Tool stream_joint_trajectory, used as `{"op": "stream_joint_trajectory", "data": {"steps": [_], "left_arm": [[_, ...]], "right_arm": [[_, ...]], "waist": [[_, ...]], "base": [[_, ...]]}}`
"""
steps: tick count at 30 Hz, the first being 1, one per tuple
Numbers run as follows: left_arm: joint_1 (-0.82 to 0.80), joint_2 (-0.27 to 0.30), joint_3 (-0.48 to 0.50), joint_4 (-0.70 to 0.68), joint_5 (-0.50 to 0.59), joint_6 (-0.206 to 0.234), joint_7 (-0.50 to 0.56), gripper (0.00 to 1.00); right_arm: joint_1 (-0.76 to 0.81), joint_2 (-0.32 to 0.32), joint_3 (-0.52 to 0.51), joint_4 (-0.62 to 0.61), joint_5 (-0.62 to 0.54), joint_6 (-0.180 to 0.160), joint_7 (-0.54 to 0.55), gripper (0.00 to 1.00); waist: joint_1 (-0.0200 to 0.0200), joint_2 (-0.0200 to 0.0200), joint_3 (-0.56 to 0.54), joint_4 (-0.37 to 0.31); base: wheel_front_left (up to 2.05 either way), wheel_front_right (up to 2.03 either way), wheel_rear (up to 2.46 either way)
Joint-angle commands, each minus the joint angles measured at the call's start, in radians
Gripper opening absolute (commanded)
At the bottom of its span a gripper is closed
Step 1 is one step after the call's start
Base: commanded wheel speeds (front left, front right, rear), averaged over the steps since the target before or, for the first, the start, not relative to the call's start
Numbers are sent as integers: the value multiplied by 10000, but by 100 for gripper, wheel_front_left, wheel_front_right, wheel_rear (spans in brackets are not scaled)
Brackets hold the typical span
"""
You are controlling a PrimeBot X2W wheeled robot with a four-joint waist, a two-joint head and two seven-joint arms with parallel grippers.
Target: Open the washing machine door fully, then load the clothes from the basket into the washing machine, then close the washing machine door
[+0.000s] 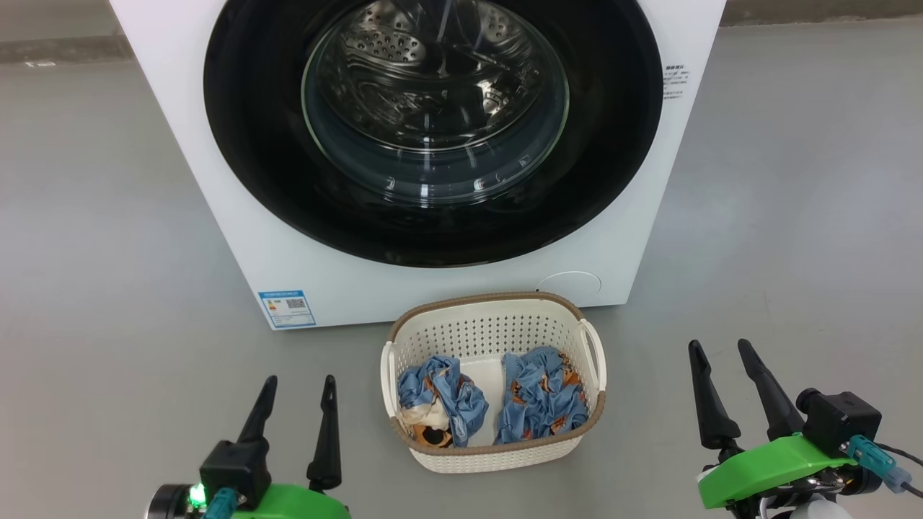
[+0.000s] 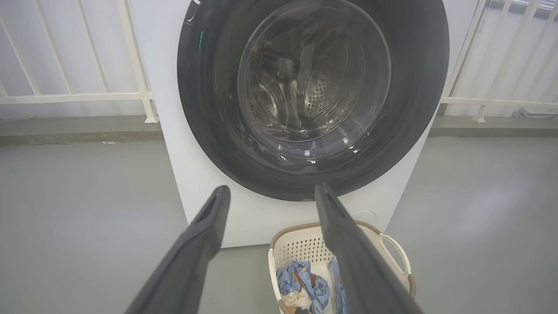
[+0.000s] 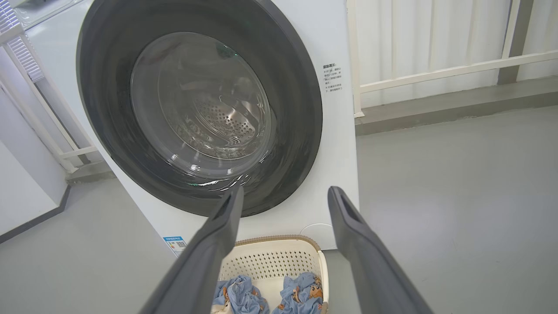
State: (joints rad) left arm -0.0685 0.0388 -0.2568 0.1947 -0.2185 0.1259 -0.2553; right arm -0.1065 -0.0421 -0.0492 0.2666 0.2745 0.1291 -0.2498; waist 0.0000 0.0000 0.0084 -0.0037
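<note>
**Head view: washing machine door (image 1: 433,231) shut, clothes (image 1: 541,404) in the basket (image 1: 497,297), nothing gripped**

The white washing machine (image 1: 238,245) stands on a grey floor (image 1: 94,288) and takes up the upper middle of the head view. Its door lies flush against the front. The wide glossy black frame rings a bulging glass window (image 1: 433,108), and the perforated steel drum (image 1: 433,43) shows through it. In both wrist views a white railing (image 2: 87,96) runs behind the machine.

The basket sits on the floor right before the machine, below the door's lower edge and close to the machine's base. Whether it touches the base cannot be told. The clothes lie inside it as two crumpled light blue bundles side by side. A strip of bare basket bottom shows between them.

The left gripper (image 1: 300,380) hangs at the lower left, just beside the basket's left handle. Its two dark fingers are spread and point up toward the machine, with nothing between them. The right gripper (image 1: 719,344) hangs at the lower right, farther from the basket. Its fingers are likewise parted and hold nothing. Each wrist view looks between its own splayed fingers at the shut door, with the basket and clothes below.

A small blue label sticker (image 1: 287,308) sits at the front's lower left corner. A faint round cap (image 1: 570,282) sits at the lower right, just above the basket's rim.
</note>
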Motion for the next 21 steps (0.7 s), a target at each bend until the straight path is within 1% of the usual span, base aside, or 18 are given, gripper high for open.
{"op": "stream_joint_trajectory", "data": {"steps": [1,21], "left_arm": [[-523,114,313,-178,-85,-37,-65,100],[-476,114,314,-6,-140,-74,-65,100]], "right_arm": [[-406,-81,263,-212,-93,16,-120,100],[-409,-81,320,-153,-67,16,-120,100]], "waist": [[0,0,-9,0],[0,0,-51,-1]], "base": [[0,0,0],[0,0,0]]}}
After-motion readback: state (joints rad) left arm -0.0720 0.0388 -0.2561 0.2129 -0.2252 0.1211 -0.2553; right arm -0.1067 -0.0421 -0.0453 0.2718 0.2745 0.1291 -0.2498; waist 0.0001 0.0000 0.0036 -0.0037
